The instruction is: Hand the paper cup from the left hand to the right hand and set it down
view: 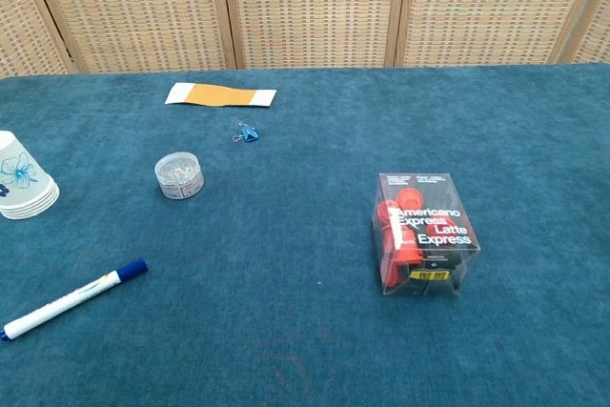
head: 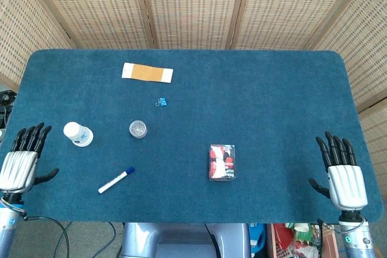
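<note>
White paper cup with a blue flower print (head: 78, 134) sits mouth-down on the blue felt table (head: 254, 101), left side, untouched. Left hand (head: 19, 160) hovers above the table at the near-left edge, fingers spread, holding nothing; right hand (head: 344, 173) likewise at near right. First step: left hand reaches right and slightly far, wraps the cup's side wall gently (thin paper, likely crushes). Mind the blue-capped white marker (head: 115, 180) just nearer.

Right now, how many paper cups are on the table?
1 stack: the paper cup stands upside down near the left edge, by the left hand. Ridges at its rim suggest several nested cups; count unclear.
</note>
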`<action>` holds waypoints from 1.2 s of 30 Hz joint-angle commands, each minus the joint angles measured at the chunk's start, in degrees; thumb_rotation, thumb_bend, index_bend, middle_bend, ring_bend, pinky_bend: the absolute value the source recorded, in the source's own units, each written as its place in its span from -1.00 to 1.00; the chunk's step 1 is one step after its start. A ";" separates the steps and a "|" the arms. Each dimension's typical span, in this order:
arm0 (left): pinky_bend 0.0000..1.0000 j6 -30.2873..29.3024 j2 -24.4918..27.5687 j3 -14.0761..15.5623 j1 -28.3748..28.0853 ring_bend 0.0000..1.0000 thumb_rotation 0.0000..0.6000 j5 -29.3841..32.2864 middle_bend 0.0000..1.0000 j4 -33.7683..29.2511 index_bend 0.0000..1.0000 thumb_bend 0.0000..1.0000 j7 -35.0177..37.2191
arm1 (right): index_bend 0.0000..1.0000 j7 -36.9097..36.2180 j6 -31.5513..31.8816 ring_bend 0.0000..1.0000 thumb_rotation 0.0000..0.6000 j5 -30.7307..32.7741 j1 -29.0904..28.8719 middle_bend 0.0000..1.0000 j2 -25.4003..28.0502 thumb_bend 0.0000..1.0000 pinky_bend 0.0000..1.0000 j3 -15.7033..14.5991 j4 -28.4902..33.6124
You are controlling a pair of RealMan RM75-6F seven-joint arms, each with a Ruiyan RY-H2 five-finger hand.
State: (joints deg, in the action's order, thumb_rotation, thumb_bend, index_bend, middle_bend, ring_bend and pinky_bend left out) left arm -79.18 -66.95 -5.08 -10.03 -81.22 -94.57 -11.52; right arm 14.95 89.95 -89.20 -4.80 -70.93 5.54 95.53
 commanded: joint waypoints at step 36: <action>-0.23 19.43 -15.33 1.98 -19.57 -0.29 1.00 -7.42 -0.42 42.71 -0.30 -0.61 14.09 | -1.00 1.12 -2.22 -1.00 1.00 4.44 -1.05 -1.00 -1.02 -1.00 -1.00 1.60 -1.54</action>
State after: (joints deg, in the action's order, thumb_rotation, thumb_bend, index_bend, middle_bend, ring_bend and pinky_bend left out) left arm -59.65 -82.15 -3.12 -29.63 -88.76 -52.05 2.55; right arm 16.07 87.73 -84.76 -5.86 -71.95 7.13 94.00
